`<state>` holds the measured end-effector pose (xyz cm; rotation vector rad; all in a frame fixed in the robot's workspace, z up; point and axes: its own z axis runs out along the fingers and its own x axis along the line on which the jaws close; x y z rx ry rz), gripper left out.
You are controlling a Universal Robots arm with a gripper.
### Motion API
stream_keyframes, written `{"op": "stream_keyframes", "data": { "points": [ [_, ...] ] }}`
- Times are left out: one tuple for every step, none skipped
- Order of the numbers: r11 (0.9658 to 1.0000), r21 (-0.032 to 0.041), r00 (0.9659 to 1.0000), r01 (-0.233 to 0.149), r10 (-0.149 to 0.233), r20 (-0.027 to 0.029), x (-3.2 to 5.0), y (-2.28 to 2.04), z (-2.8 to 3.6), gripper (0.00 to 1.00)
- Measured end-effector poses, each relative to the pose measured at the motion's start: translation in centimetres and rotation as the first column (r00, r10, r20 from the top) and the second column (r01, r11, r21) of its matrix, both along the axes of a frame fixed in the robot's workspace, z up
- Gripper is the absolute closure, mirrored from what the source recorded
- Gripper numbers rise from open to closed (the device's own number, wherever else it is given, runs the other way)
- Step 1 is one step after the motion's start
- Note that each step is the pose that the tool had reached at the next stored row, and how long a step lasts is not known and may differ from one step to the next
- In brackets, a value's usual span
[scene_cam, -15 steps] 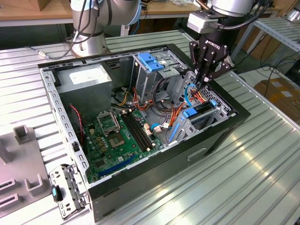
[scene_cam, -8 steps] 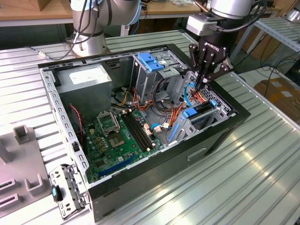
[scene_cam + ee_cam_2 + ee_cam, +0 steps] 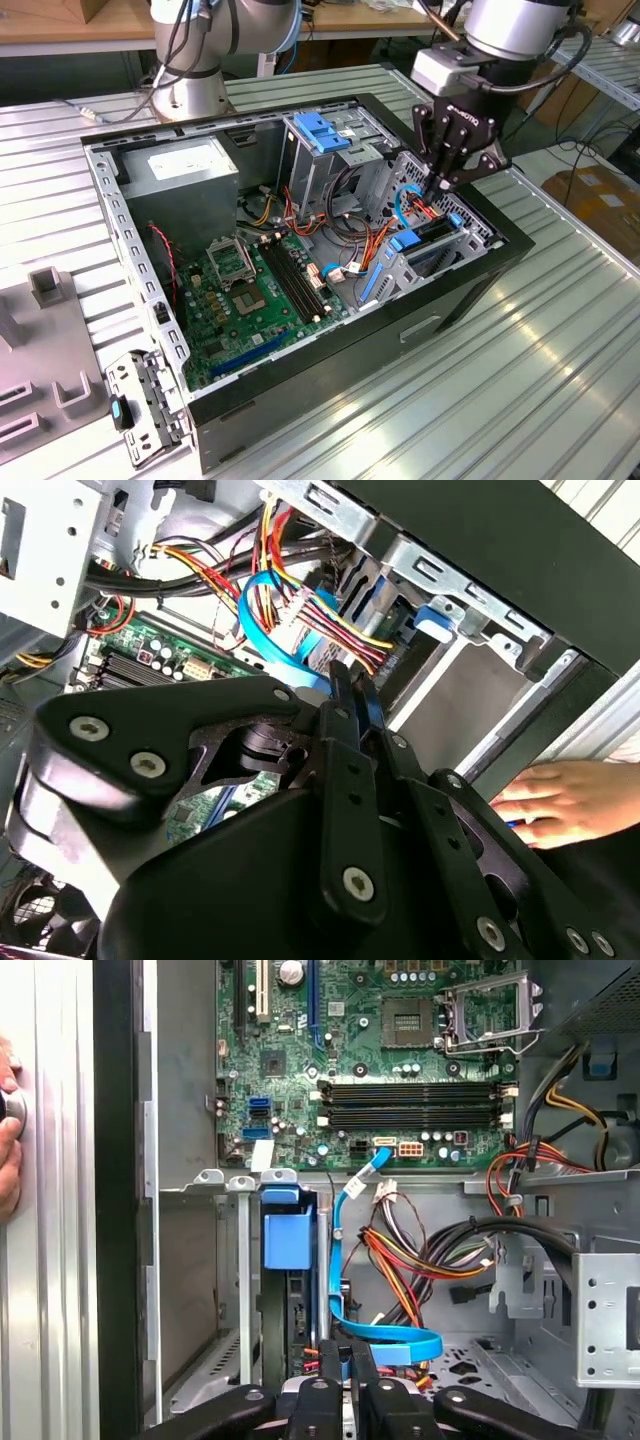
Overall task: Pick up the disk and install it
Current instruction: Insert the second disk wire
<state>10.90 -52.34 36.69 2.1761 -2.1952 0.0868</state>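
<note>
Exterior view first: a ribbed metal bench [image 3: 560, 360] is seen carrying an open computer case [image 3: 300, 250], with cardboard boxes [image 3: 590, 195] and cables glimpsed on the floor beyond its far edge. A grey fixture [image 3: 45, 340] and a loose metal bracket [image 3: 140, 405] are laid on the bench at the exterior view's left. Inside the case, a green motherboard [image 3: 255, 295] is spread across the floor of the box, a grey power supply [image 3: 185, 170] is tucked in the far corner, and a metal drive cage topped by a blue latch [image 3: 320, 130] is stood up beside bundles of coloured wires [image 3: 355, 235]. The gripper [image 3: 447, 185] is lowered into the drive bay at the exterior view's right, its fingers [image 3: 345, 1380] drawn close together on a blue data cable [image 3: 385, 1335] and the red and yellow wires. The disk [image 3: 290, 1290] is found seated on edge in its slot, blue carrier tab [image 3: 288, 1235] uppermost, just beside the gripper. A person's hand [image 3: 555, 800] is held over the bench beside the case.
</note>
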Motion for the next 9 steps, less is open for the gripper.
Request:
{"op": "stream_keyframes", "data": {
  "points": [
    [0.9999,0.0100,1.0000,0.000,0.000,0.0002,-0.04,-0.45,-0.08,0.84],
    [0.9999,0.0156,1.0000,-0.001,0.001,0.0010,-0.08,-0.78,-0.13,0.84],
    [0.9998,0.0185,1.0000,-0.002,0.002,0.0025,-0.13,-0.98,-0.16,0.84],
    [0.9998,0.0209,1.0000,-0.003,0.003,0.0076,-0.25,-1.19,-0.21,0.84],
    [0.9998,0.0210,0.9999,-0.004,0.003,0.0133,-0.41,-1.28,-0.23,0.84],
    [0.9998,0.0211,0.9998,-0.004,0.003,0.0180,-0.54,-1.32,-0.24,0.84],
    [0.9998,0.0213,0.9996,-0.004,0.004,0.0267,-0.79,-1.39,-0.27,0.84],
    [0.9998,0.0217,0.9993,-0.004,0.004,0.0378,-1.08,-1.49,-0.33,0.84],
    [0.9997,0.0220,0.9986,-0.006,0.005,0.0526,-1.34,-1.73,-0.36,0.84]
  ]
}}
